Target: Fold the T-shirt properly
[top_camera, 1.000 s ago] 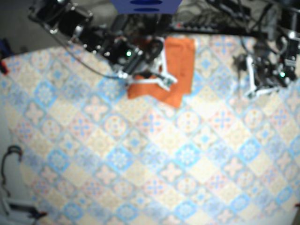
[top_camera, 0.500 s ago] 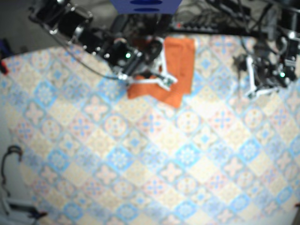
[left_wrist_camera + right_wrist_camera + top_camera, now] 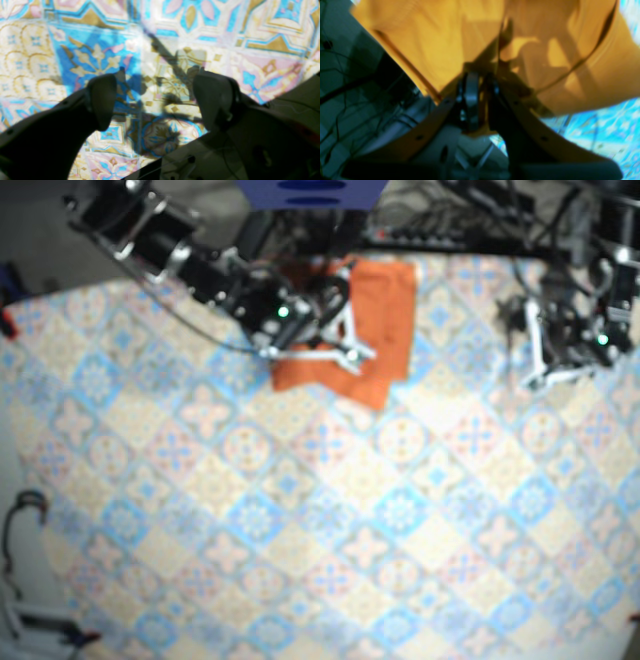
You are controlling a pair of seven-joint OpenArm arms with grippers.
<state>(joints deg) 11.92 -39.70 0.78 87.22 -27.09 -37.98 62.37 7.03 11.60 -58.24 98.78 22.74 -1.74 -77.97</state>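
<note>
- Your T-shirt [image 3: 385, 300] is a folded orange block lying against the table's edge at the top of the base view, about midway along that edge.
- The shirt's lower corner points out toward the middle of the patterned tablecloth [image 3: 300, 510].
- Your right gripper [image 3: 352, 352] sits over the shirt's left half, close to its lower border.
- In the right wrist view, the right gripper [image 3: 480, 100] has its fingers drawn almost together with nothing pinched between them. It is empty above the T-shirt [image 3: 432, 37].
- Below the fingers the fabric lies in soft folds, and the blue pattern shows past it at lower right.
- Your left gripper [image 3: 545, 365] is near the table's right edge in the base view, toward the upper right corner and well apart from the shirt.
- In the left wrist view, the left gripper [image 3: 158, 100] has its fingers spread wide. Only the tablecloth [image 3: 100, 55] and their shadows show between them.
</note>
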